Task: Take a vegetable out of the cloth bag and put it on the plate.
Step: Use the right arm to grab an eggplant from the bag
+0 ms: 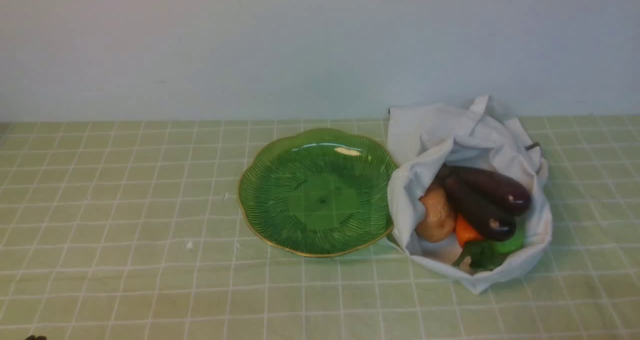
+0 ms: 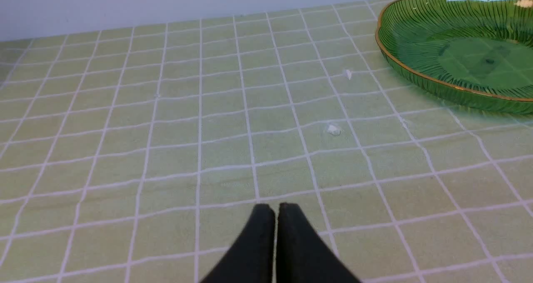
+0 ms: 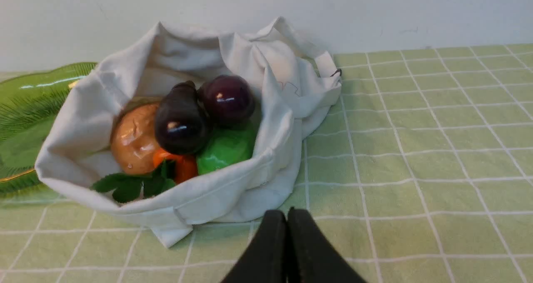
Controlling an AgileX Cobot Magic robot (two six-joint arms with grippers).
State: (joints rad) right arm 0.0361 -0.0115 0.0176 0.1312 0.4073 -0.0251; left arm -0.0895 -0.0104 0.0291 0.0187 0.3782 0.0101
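Note:
The white cloth bag (image 1: 415, 200) lies open on the right, its rim against the green glass plate (image 1: 317, 192), which holds nothing. Two dark purple eggplants lie in the bag's mouth. The slimmer, longer one (image 1: 475, 207) is the vegetable; it lies beside the plumper one (image 1: 497, 187). Its stem end is hidden in the bag. The right wrist view shows the bag (image 3: 245, 191), the vegetable (image 3: 181, 118) and the plate's edge (image 3: 25, 108). My right gripper (image 3: 286, 211) is shut and empty, just short of the bag. My left gripper (image 2: 275, 206) is shut and empty over the tablecloth, apart from the plate (image 2: 458, 54).
The bag also holds a brown potato (image 1: 436, 214), an orange piece (image 1: 465, 232), a green vegetable (image 1: 511, 242) and dark leaves (image 1: 480, 257). A green checked tablecloth (image 1: 125, 205) covers the table, with small white crumbs (image 2: 333, 129). A pale wall stands close behind.

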